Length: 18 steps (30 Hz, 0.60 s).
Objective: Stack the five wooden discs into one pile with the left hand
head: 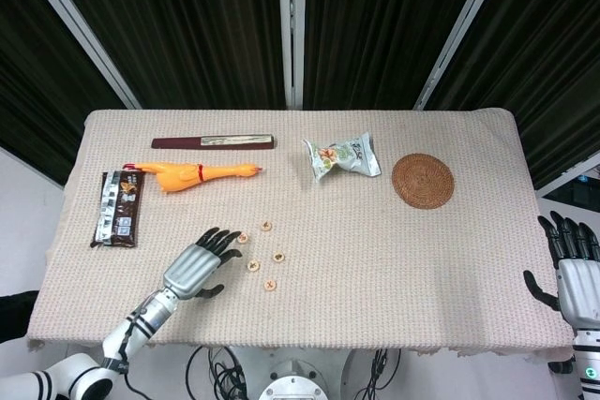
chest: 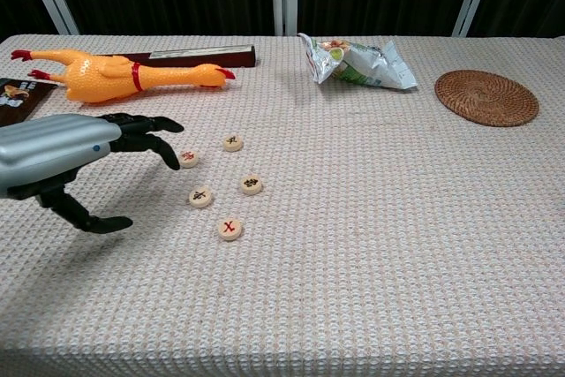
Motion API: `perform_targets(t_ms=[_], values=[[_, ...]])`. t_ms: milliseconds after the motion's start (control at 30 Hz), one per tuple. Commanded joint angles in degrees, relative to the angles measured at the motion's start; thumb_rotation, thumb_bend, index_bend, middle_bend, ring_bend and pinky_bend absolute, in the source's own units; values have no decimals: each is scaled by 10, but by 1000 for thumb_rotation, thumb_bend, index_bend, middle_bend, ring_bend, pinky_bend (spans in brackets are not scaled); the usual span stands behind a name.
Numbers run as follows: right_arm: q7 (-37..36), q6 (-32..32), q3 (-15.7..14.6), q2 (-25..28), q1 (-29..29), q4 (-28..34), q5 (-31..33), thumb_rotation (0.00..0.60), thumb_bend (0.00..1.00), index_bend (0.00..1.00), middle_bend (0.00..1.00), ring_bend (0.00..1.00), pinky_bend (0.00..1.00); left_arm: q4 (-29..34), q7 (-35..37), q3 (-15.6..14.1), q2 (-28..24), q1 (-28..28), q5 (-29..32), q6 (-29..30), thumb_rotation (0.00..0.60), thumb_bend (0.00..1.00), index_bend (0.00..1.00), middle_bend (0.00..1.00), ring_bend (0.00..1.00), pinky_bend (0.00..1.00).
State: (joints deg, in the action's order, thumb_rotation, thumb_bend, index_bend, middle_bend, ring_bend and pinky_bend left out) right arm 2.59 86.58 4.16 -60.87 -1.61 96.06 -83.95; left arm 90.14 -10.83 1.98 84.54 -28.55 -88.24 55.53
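- Five wooden discs (chest: 229,229) are lying loose and unstacked at the table's centre-left.
- The left hand (chest: 66,156), fingers apart and empty, is hovering just left of them.
- A rubber chicken (chest: 119,73) is lying farther back.
- The right hand (head: 574,274), fingers spread, is sitting far right.

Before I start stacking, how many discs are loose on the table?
5, all separate: one by the left hand's fingertips, one behind it, one rightmost, one left of that, one nearest. None hidden.
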Motion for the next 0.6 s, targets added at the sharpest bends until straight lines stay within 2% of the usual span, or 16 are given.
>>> perform_targets(t_ms=[33,400,600], values=[[-3,3,1,0,2,0,-1,600,268,0,0,0,0,-12,5,3,13,-10,3,-6,600,284,266,0,0,0],[-18,9,3,6,6,-1,1,600,270,0,0,0,0,-42,28,12,51,-42,26,-27,600,309,303,0,0,0],[-26,13,4,10,8,-1,-1,600,271,0,0,0,0,-67,43,8,71,-51,29,-27,600,309,336,0,0,0]])
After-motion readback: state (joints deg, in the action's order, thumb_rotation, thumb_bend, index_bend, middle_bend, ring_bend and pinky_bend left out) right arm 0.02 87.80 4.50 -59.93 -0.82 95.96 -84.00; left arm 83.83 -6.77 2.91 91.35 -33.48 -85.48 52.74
